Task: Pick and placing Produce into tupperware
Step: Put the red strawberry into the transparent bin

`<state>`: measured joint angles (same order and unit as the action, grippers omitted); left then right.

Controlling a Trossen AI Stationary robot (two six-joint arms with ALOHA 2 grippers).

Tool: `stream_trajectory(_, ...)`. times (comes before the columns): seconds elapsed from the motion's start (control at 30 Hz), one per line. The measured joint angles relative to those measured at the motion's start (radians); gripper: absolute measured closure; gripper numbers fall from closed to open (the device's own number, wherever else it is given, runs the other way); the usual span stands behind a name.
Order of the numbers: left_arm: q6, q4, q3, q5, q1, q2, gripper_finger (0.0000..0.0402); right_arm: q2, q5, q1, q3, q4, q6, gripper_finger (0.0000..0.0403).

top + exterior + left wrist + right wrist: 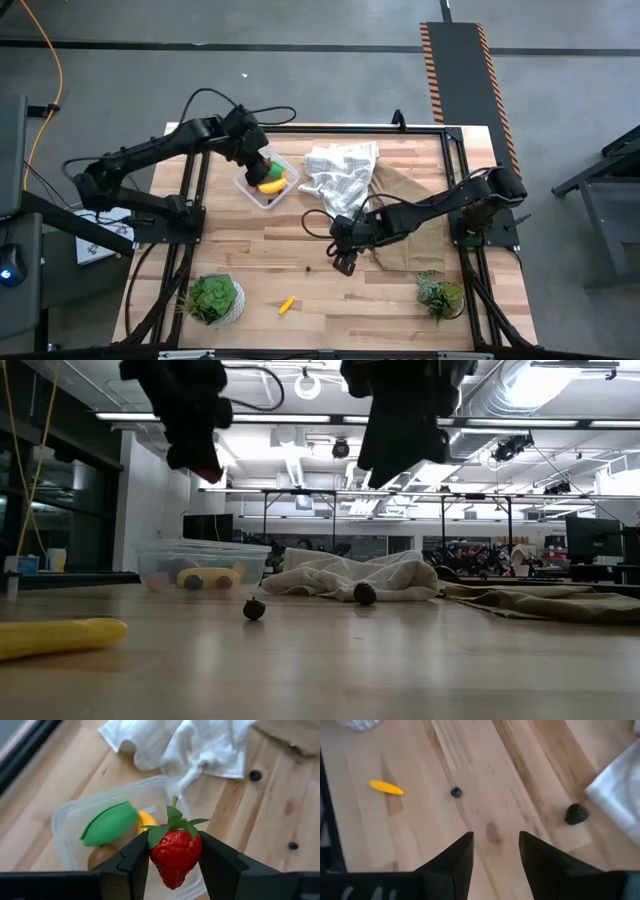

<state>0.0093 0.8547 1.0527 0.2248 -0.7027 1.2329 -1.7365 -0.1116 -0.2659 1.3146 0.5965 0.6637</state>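
Observation:
My left gripper point(262, 165) hangs over the clear tupperware point(266, 188) at the table's far left, shut on a red strawberry point(175, 854). Inside the tupperware point(67, 827) lie a green oval point(110, 824), a yellow piece point(146, 821) and a brown ball point(102, 856). My right gripper point(495, 845) is open above bare wood near the table's middle, touching nothing. On the wood past it lie a tiny dark berry point(456, 792), a larger dark ball point(576, 814) and a yellow piece point(386, 787). My left gripper pinches the strawberry by its two sides point(156, 851) between its two fingers. The fingers slant down from above. The strawberry is lifted clear above the tupperware's opening, its green leafy cap point(175, 822) pointing away from the gripper.
A white checked cloth point(340, 172) lies heaped right of the tupperware, with a tan cloth point(410, 225) beyond it under the right arm. Two potted plants point(212, 298) point(440, 295) stand near the front edge, with a yellow piece point(287, 305) between them.

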Motion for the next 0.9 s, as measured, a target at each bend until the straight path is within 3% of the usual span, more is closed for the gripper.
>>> stream_trajectory(0.47, 0.013, 0.037, 0.0, -0.005, -0.004, 0.272, 0.0259, 0.007, -0.016, -0.046, -0.041, -0.057, 0.088, 0.0253)
stream_trajectory(0.9, 0.013, 0.033, 0.0, 0.009, -0.004, 0.324, 0.0258, 0.007, -0.019, -0.048, -0.041, -0.055, 0.076, 0.0253)
